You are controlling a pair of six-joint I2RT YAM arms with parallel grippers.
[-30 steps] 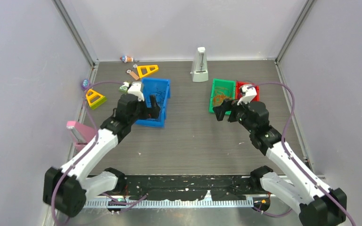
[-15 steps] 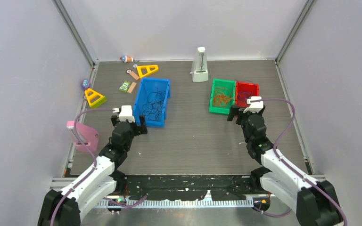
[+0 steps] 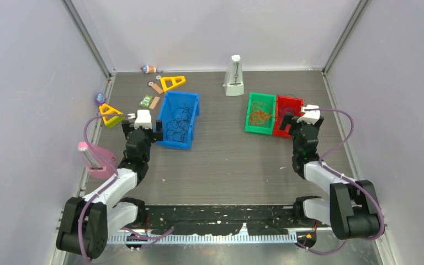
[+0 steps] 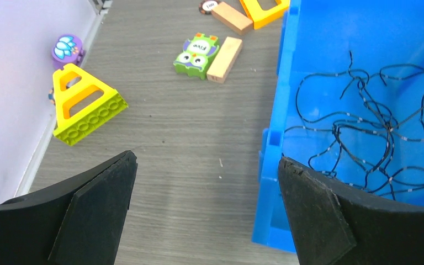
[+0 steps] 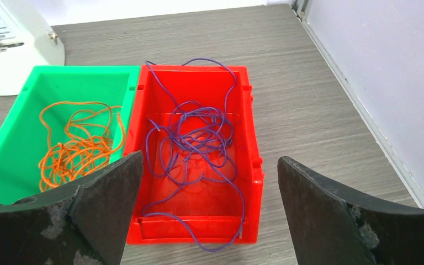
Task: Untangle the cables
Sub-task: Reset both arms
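Black L fingers [image 4: 94,215] & R fingers [image 5: 331,215] spread, empty, backed off blue bin [image 4: 331,33] & red bin [image 5: 254,143].

Top view: fixed high behind me, facing the back wall [image 3: 215,33]; far enough off to take in the whole table [image 3: 226,165].
Left wrist view: rides my left wrist, looking forward and down between my left fingers [image 4: 94,215]; close over the table, on the blue bin [image 4: 337,33] and a yellow block [image 4: 91,113].
Right wrist view: rides my right wrist, looking forward and down between my right fingers [image 5: 94,215]; close over the red bin [image 5: 254,138] and green bin [image 5: 77,70].
Shared, top and left wrist: blue bin, yellow block.
Shared, top and right wrist: red bin, green bin.
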